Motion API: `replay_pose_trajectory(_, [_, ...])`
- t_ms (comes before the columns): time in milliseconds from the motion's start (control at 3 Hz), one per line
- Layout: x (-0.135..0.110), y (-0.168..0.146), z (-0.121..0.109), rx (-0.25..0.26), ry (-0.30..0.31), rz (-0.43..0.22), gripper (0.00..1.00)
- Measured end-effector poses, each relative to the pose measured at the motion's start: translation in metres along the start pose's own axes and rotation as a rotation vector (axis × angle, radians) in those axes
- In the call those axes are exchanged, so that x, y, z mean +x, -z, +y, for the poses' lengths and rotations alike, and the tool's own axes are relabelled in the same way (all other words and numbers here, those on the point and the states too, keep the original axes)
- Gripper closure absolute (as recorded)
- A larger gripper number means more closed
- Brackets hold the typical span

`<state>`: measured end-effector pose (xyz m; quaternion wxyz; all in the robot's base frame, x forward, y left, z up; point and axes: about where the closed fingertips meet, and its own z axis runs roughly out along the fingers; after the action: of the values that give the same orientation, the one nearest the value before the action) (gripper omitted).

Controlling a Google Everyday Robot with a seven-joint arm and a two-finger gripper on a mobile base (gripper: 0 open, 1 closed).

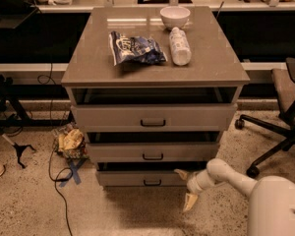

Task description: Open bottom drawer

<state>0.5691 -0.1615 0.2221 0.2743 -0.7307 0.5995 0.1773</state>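
Evidently the pull hasn't begun: the bottom drawer (pixel 128 179), low in the middle of the frame, shows only a dark sliver above its front. The gripper (pixel 186 187) hangs by its right end, fingers spread apart, holding nothing; the handle (pixel 152 182) sits ungrasped.

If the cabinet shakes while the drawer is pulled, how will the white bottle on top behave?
The bottle lies on its side, so it may roll. It looks like light plastic, probably not fragile. The pincer, open, is low near the bottom drawer, far from it.
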Motion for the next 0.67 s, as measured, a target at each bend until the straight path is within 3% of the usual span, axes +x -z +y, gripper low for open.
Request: replay_pose_trajectory(667, [0.0010, -0.0041, -0.0043, 0.022, 0.003, -0.004, 0.00])
